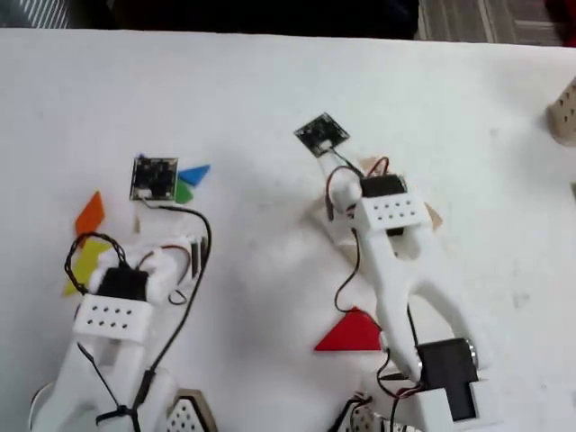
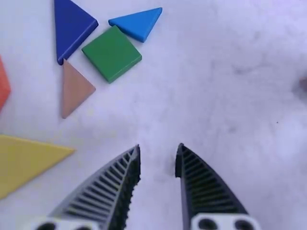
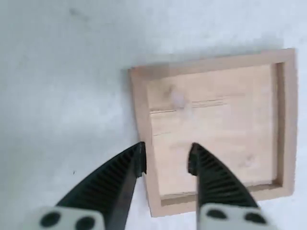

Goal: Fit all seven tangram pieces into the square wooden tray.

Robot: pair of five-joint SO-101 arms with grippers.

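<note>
Left gripper (image 2: 157, 155) spread over white table (image 2: 230, 72), green square (image 2: 112, 53) and yellow triangle (image 2: 24, 160) clustered at left, right gripper (image 3: 167, 158) spread over square wooden tray (image 3: 139, 110) rim, red triangle (image 1: 349, 333) nearer than tray.

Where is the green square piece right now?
In the left wrist view, the green square lies beyond the open left gripper, among the dark blue triangle, light blue triangle and tan triangle.
</note>
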